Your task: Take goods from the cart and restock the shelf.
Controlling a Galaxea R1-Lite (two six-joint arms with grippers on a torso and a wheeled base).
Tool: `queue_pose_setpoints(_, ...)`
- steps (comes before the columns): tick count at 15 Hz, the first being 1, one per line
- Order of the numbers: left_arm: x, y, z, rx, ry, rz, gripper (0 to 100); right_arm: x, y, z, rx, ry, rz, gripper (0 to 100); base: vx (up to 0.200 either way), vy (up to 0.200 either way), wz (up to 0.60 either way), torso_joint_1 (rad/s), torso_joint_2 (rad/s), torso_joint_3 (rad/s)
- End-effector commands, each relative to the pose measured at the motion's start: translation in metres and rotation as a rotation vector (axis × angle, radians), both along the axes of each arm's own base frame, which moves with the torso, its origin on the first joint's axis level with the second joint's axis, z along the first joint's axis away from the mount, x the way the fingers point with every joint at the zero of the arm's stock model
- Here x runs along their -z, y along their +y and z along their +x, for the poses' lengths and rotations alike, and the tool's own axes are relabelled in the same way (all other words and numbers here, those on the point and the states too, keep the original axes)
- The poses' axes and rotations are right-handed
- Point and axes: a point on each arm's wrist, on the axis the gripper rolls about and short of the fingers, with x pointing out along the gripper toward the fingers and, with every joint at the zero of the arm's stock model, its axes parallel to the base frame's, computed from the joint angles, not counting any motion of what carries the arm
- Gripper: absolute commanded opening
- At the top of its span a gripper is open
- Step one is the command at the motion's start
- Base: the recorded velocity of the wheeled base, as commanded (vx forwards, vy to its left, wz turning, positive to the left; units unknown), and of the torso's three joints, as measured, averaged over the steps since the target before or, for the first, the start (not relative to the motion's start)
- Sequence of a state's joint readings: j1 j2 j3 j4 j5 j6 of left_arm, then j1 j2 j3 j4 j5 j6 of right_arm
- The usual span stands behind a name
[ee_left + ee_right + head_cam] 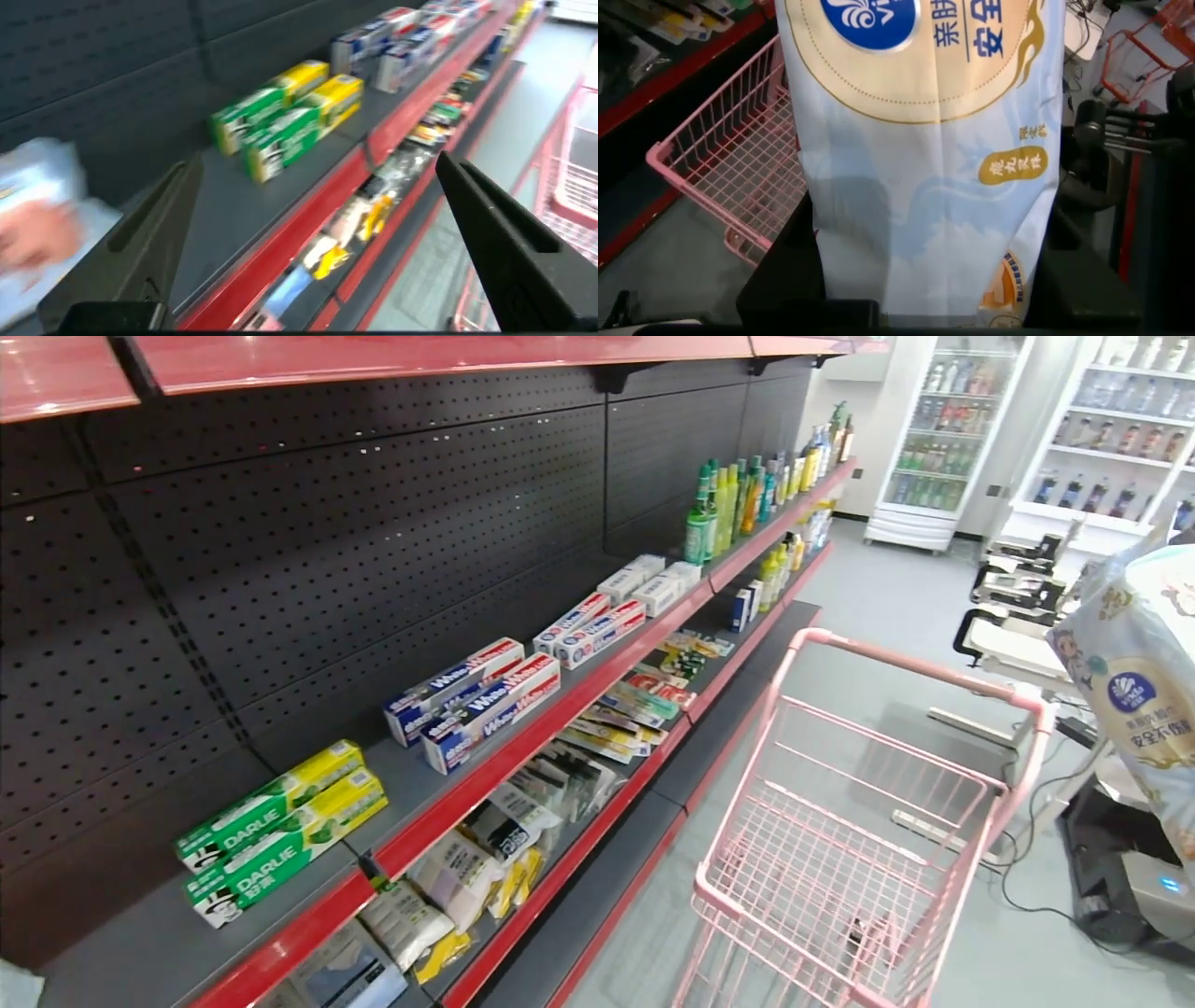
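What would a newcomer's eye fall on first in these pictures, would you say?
Most likely the large pale printed bag clamped in the right gripper, at the right beside the pink cart. Next comes the long red-edged shelf on the left, with green-and-yellow boxes near its close end, where the open left gripper hangs.

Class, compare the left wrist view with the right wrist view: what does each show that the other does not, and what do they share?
Left wrist view, not the right: the open left gripper facing the shelf, with green-and-yellow boxes lying on it. Right wrist view, not the left: the right gripper shut on a printed pale blue bag. Both: the pink cart and a red shelf edge.
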State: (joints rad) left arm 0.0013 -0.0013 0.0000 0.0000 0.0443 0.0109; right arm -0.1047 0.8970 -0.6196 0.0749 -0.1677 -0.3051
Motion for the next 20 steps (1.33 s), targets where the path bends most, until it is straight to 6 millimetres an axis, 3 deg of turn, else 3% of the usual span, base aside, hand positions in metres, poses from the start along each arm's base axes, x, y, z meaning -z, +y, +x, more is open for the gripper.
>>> queue_pose_setpoints(1, 0.0001, 0.0000, 0.0001, 0.000, 0.003, 0.000, 100, 0.0015, 0.0003, -0.0027, -0.001, -0.003, 0.000, 0, 0.000, 0.000, 0.60, 0.002, 0.00, 0.002)
queue_pose_setpoints(20, 0.0000, 0.0000, 0.0001, 0.000, 0.001, 0.000, 100, 0.0066, 0.0017, -0.0106, -0.012, -0.006, -0.009, 0, 0.000, 0.000, 0.60, 0.003, 0.00, 0.003)
